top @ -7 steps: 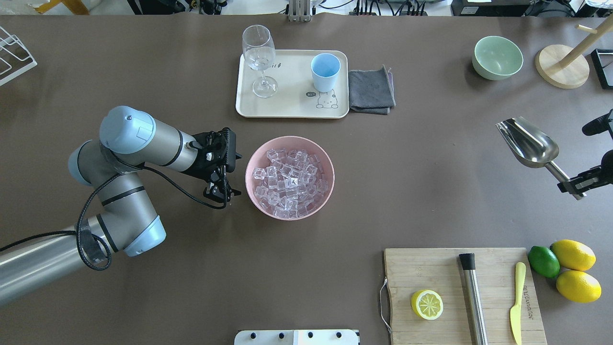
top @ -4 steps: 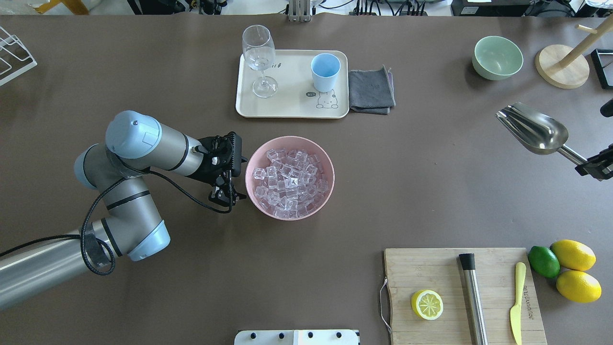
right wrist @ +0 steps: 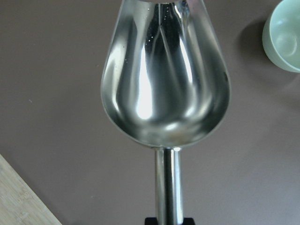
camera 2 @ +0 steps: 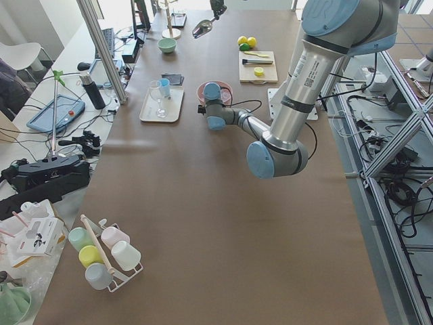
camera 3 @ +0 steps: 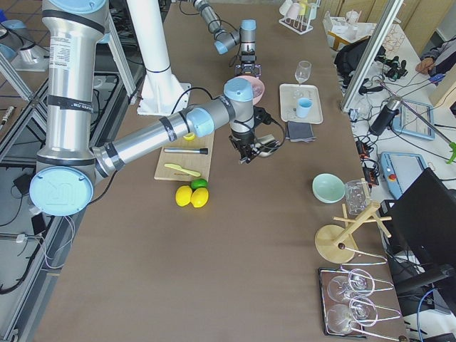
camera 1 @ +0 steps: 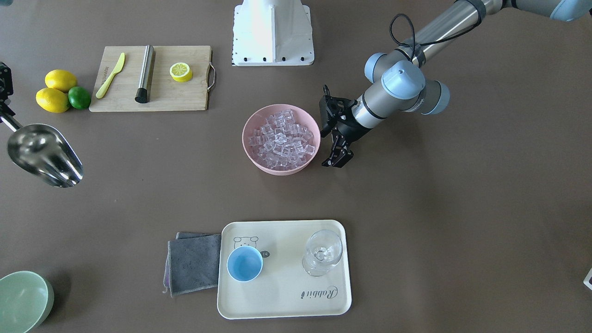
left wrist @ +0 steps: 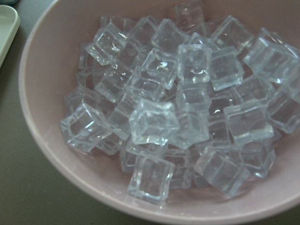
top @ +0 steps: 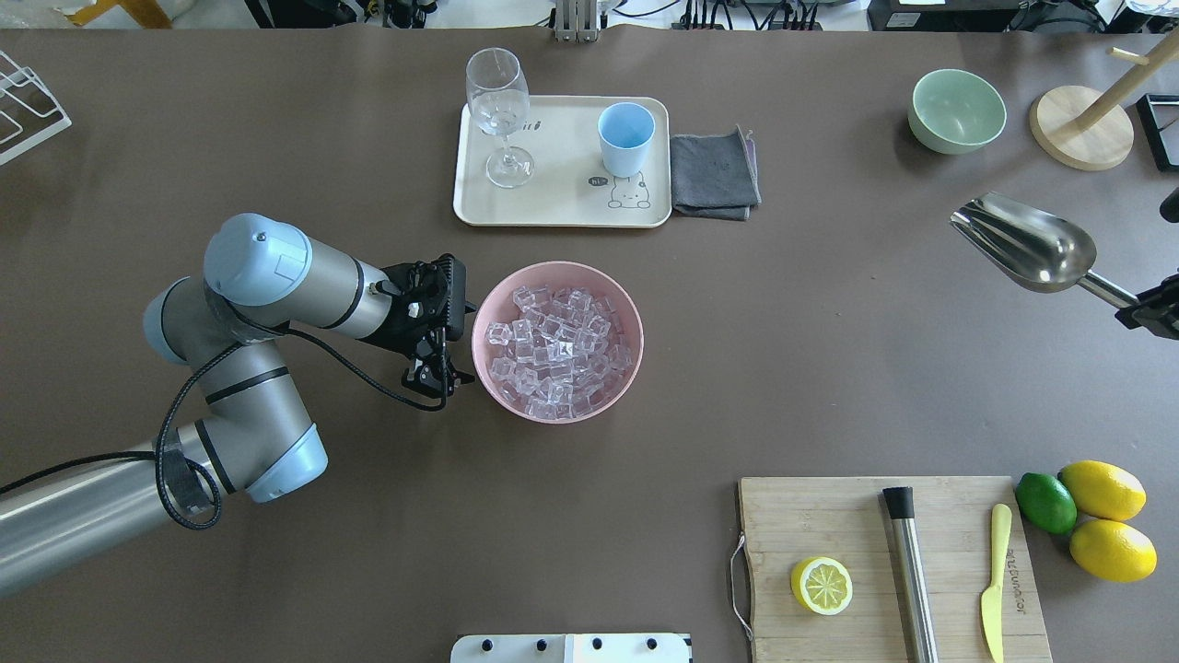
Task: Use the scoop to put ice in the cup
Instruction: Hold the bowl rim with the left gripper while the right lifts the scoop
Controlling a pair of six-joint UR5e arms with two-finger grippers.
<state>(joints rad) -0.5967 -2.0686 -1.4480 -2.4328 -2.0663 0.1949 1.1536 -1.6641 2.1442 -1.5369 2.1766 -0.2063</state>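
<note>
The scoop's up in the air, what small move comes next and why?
Probably swing the scoop toward the pink bowl: the right end effector holds it empty, off to the side, and all the ice sits in that bowl.

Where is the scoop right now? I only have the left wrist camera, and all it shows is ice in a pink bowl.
Observer: The right gripper holds the scoop by its handle, in the air on the robot's right side, well away from the pink bowl.
Operator: Anything in it?
Observer: No, the right wrist view shows the trough empty.
Operator: And the cup?
Observer: The cup stands upright and empty on the cream tray, beyond the bowl, with a wine glass on the same tray.
</note>
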